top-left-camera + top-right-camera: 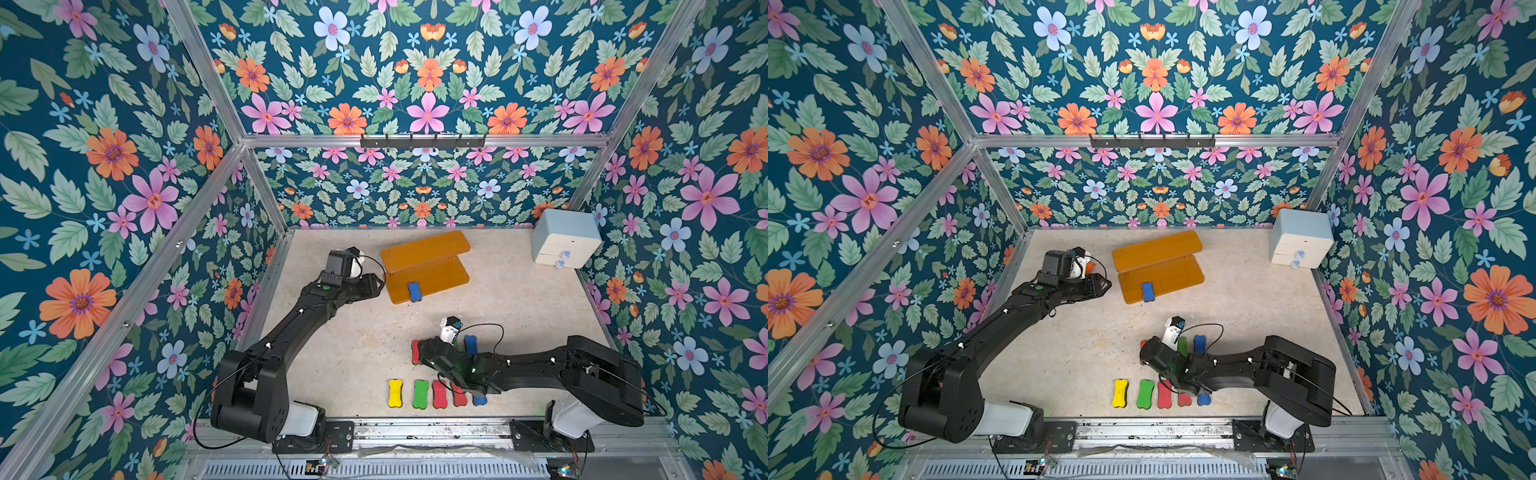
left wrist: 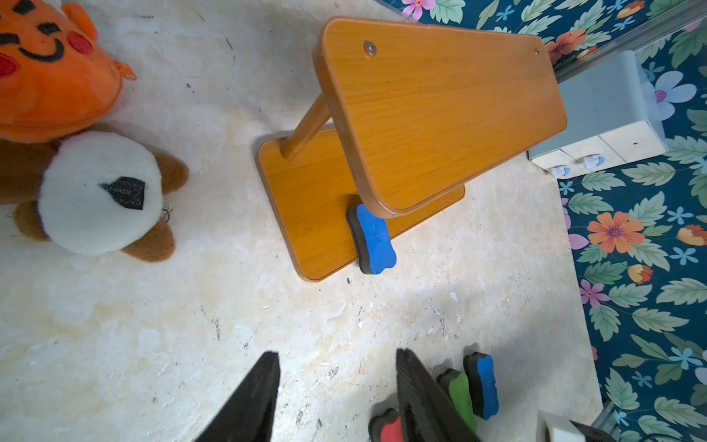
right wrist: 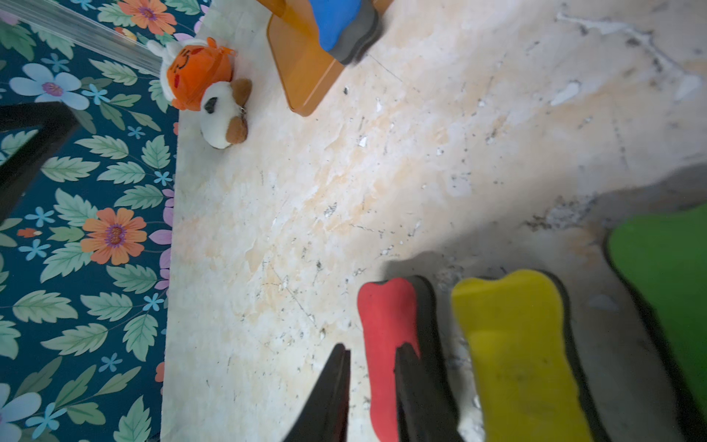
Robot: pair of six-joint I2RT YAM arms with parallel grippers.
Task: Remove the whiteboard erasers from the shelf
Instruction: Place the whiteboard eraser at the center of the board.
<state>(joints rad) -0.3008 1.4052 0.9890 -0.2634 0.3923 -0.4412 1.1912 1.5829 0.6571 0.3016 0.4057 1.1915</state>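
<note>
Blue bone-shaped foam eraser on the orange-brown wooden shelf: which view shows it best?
Left wrist view: the blue foam eraser is large, dark underside visible. In both top views it is small; the right wrist view crops it.

Erasers [image 1: 414, 291] x10, shelf [image 1: 424, 249] x1, plushies [image 2: 99, 191] x2

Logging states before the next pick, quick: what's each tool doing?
Left tool: open, empty.
Right tool: slightly open, gripping nothing; red eraser lies loose beneath it.
</note>
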